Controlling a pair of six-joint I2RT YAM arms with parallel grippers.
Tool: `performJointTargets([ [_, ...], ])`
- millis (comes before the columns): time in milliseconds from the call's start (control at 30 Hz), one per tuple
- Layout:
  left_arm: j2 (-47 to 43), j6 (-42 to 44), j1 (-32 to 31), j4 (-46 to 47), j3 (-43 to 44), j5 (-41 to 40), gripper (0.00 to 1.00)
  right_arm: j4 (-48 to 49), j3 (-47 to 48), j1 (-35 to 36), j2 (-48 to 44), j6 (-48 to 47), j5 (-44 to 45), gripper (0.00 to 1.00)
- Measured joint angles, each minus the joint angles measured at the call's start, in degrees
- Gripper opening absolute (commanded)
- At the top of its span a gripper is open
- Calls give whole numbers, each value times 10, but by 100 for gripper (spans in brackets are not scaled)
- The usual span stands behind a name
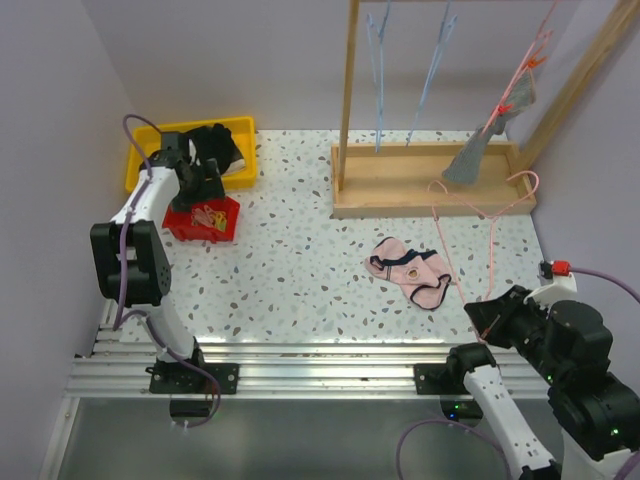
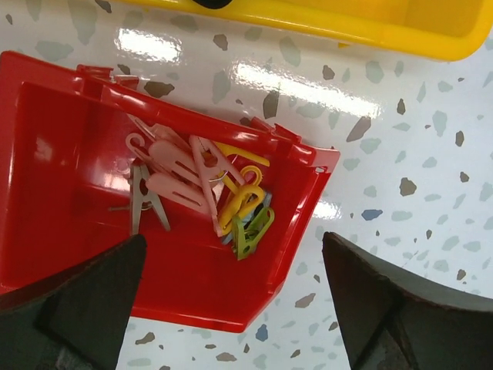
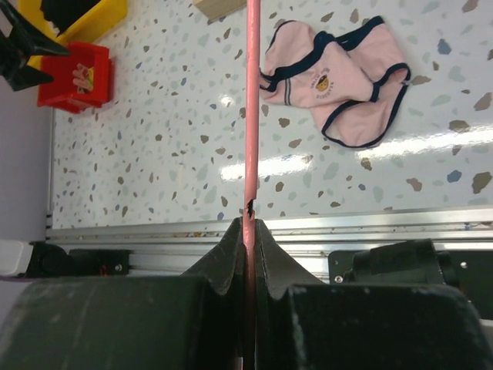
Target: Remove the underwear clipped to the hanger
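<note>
The pale pink briefs [image 1: 405, 268] with dark trim lie loose on the table; they also show in the right wrist view [image 3: 339, 81]. The grey briefs [image 1: 478, 155] hang over the wooden tray, clipped to the thin pink hanger [image 1: 493, 250] by an orange peg [image 1: 505, 108]. My right gripper [image 1: 487, 318] is shut on another, empty pink hanger, jaws pressed on it [image 3: 250, 223]. My left gripper [image 1: 200, 190] is open and empty above the red bin [image 2: 92, 254] of clothes pegs [image 2: 200, 185]; in the left wrist view its jaws [image 2: 231, 301] stand wide apart.
A yellow bin [image 1: 145, 150] holding the black clothing heap [image 1: 215, 145] stands at the back left, behind the red bin [image 1: 190, 228]. A wooden rack [image 1: 347, 100] with a tray base [image 1: 400, 195] and two blue hangers [image 1: 378, 80] stands at the back right.
</note>
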Motion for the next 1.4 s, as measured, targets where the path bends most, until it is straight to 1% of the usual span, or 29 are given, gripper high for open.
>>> performJointTargets([
  [100, -9, -8, 0, -9, 0, 11, 100, 1, 21, 0, 22, -10, 26, 0],
  [200, -45, -19, 0, -13, -9, 34, 100, 1, 36, 0, 45, -26, 42, 0],
  [500, -250, -46, 0, -5, -82, 114, 100, 16, 57, 0, 133, -83, 43, 0],
  [633, -305, -55, 0, -5, -114, 149, 100, 49, 106, 0, 192, -102, 43, 0],
  [767, -336, -59, 0, -8, -138, 173, 100, 104, 160, 0, 249, -110, 48, 0],
  [1033, -381, -60, 0, -15, -172, 198, 100, 183, 249, 0, 391, -117, 148, 0],
  [1200, -399, -62, 1, -17, -191, 207, 100, 253, 273, 0, 473, -135, 192, 0],
  [1400, -420, -69, 1, -14, -217, 214, 100, 315, 336, 0, 557, -163, 212, 0],
])
